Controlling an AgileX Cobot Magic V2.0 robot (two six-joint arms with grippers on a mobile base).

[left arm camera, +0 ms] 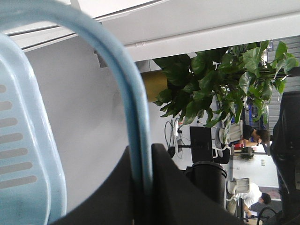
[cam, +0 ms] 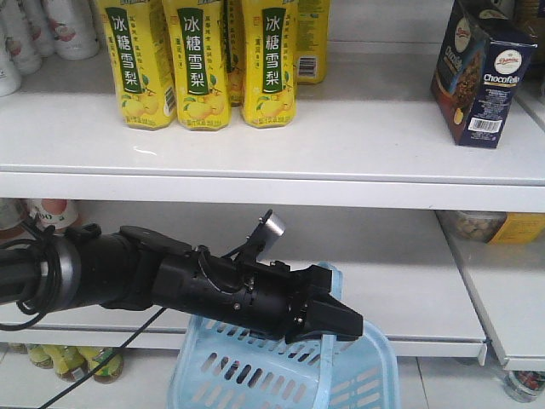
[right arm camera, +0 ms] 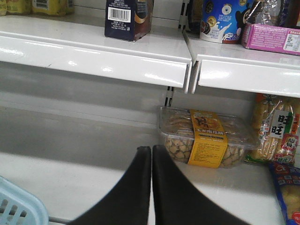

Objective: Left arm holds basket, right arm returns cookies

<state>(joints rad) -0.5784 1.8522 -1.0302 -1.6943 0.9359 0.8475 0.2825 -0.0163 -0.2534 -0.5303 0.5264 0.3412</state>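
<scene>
Clamping the pale hoop handle [left arm camera: 133, 117] of the basket [cam: 281, 375] between closed black fingers [left arm camera: 178, 187], left gripper [cam: 328, 319] reaching in below the upper shelf. Standing upright at the right end of the upper shelf [cam: 341, 136], cookies [cam: 481, 72], well apart from the yellow-labelled bottles [cam: 200, 64]. Pressed together with nothing between, fingers of right gripper [right arm camera: 151, 187], near a clear tub of snacks [right arm camera: 206, 140].

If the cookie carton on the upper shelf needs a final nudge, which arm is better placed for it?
Right, probably. The right gripper is shut and empty, facing the shelving below the cookies. The left gripper is clamped on the basket handle and cannot let go.
</scene>
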